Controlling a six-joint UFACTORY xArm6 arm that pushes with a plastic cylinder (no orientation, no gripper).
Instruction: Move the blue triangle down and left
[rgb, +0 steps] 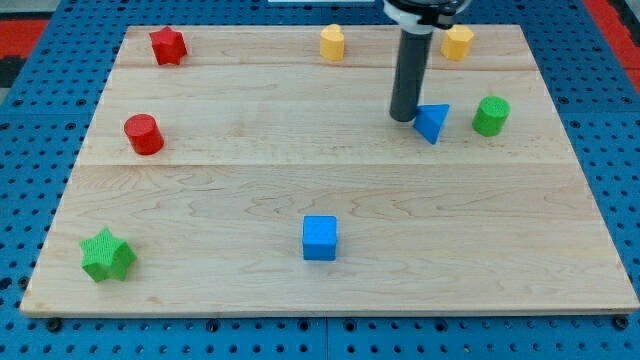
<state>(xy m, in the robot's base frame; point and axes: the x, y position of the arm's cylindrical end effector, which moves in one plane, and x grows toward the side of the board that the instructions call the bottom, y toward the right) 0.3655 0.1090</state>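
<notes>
The blue triangle (432, 122) lies on the wooden board (250, 200) at the view's upper right. My tip (402, 117) is at the end of the dark rod, just to the left of the blue triangle, touching or nearly touching its left edge. A green cylinder (491, 115) stands just right of the triangle.
A blue cube (320, 238) sits at the lower middle. A green star (107, 255) is at the lower left. A red cylinder (144, 134) and a red star (168, 45) are at the left. A yellow block (332, 42) and a yellow hexagon (457, 42) sit along the top edge.
</notes>
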